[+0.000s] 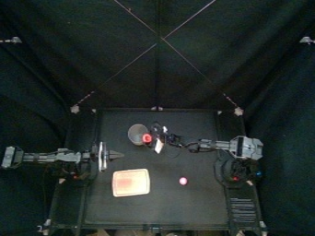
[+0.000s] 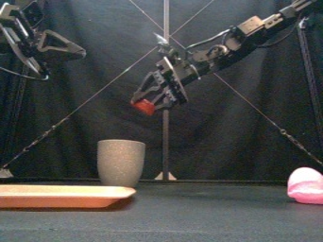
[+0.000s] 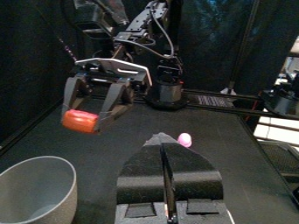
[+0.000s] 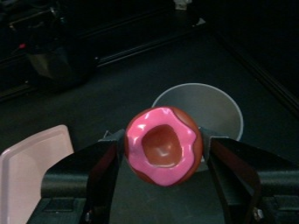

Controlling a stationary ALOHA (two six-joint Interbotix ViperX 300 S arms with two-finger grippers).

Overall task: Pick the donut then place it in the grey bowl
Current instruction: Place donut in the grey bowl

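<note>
My right gripper (image 2: 151,97) is shut on the donut (image 4: 163,145), pink on top and red underneath, and holds it in the air. The tall grey speckled cup (image 2: 121,162) stands on the table below and slightly left of the donut (image 2: 145,107). From above, the donut (image 1: 149,139) hangs by the right rim of the cup (image 1: 138,135); the right wrist view has the cup's open mouth (image 4: 205,107) just beyond it. My left gripper (image 3: 165,175) rests shut at the table's left, facing the cup (image 3: 35,188) and the held donut (image 3: 80,120).
A flat pink tray (image 1: 131,183) lies in front of the cup, toward the table's front left (image 2: 63,196). A small pink toy (image 1: 185,181) sits on the table to the right of the tray (image 2: 305,184).
</note>
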